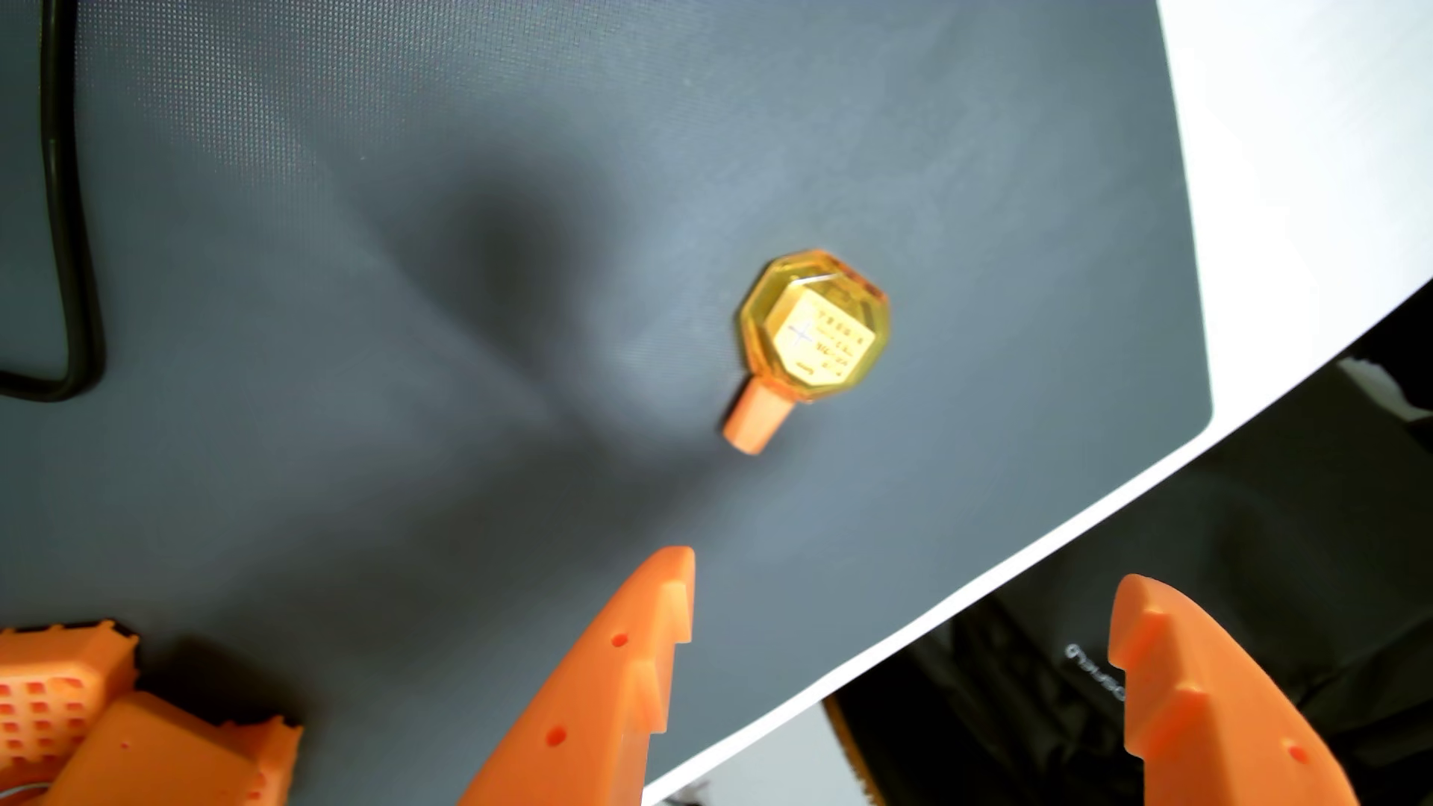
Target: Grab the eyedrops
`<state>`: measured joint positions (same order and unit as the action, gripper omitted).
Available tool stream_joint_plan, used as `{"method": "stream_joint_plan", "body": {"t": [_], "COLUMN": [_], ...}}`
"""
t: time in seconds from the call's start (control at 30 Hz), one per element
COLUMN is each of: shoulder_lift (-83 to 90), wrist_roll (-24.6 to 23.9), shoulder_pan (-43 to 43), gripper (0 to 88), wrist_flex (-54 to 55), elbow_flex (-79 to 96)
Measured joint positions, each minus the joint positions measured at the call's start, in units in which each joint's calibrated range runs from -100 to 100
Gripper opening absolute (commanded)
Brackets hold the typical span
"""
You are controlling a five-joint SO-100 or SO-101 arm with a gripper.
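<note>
The eyedrops point(810, 333) are a small amber octagonal bottle with a pale label and an orange cap. It lies flat on the dark grey mat point(465, 310), cap pointing down-left in the wrist view. My gripper point(903, 577) enters from the bottom edge with two orange fingers spread wide apart and nothing between them. The left fingertip point(667, 573) sits below the bottle's cap, well apart from it. The right fingertip point(1148, 604) hangs past the mat's edge.
A black cable point(70, 232) loops down the left side of the mat. An orange part of the arm point(101, 721) fills the bottom left corner. The white table edge point(1279, 194) runs along the right, with dark floor and a black bag point(1085, 620) beyond it.
</note>
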<state>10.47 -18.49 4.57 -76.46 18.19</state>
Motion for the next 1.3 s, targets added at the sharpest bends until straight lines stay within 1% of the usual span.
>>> {"method": "stream_joint_plan", "body": {"t": [0.2,0.37,0.53,0.8,0.93,1.3], "shoulder_lift": [-5.6,-11.45,-16.11,-19.33,-21.79,-26.28], "wrist_roll": [-2.62,-2.77,-2.72,-3.14,-3.82,-3.82], "shoulder_pan": [0.0,-0.9,-1.27,-1.27,-1.2,-1.12], "gripper": [32.8,37.2,37.6,37.2,37.2,37.0], "wrist_flex": [-4.53,-6.89,-7.67,-7.67,-5.49,1.31], "elbow_flex": [-5.15,-9.84,-14.09,-14.81,-14.81,-14.81]}}
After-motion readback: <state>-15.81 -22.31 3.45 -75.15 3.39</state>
